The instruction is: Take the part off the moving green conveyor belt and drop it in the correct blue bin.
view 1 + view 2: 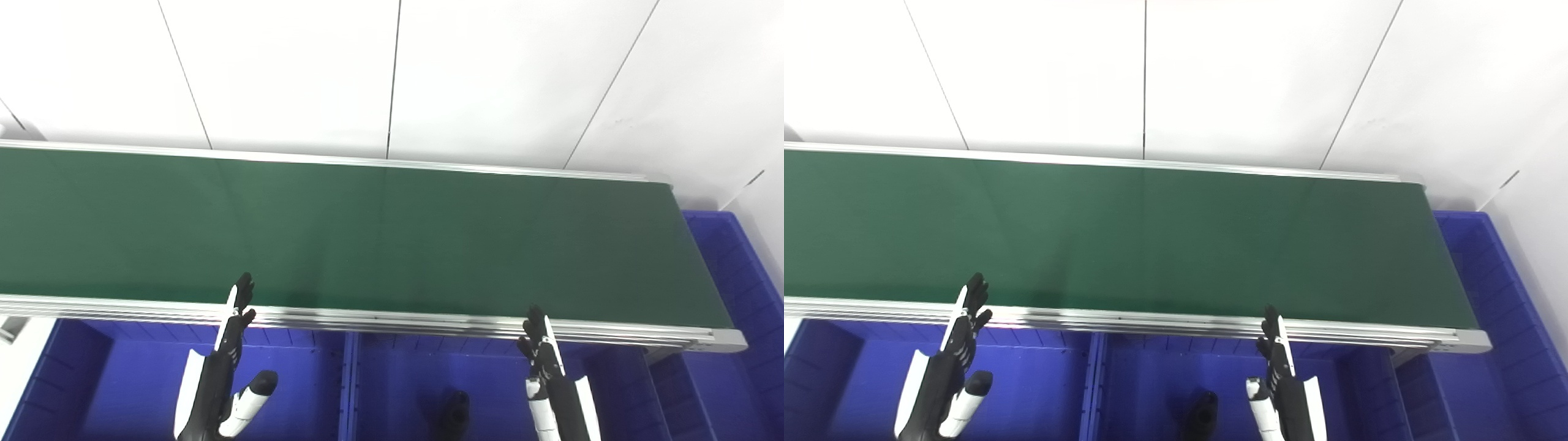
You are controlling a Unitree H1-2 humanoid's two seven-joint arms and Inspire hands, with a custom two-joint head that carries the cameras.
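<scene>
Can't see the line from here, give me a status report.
Left hand and right hand open, empty, at belt's near rail. Green conveyor belt bare, no part visible. Nothing in the way.

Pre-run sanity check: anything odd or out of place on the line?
Nothing damaged or spilled. The green belt carries no part. Both hands, left and right, wait open over the blue bins; one dark part already lies inside.

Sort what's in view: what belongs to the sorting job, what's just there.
Belongs to the job:
green conveyor belt, no part on it
blue bins
dark part in the middle bin
left hand, open
right hand, open

Just there:
white wall panels
</scene>
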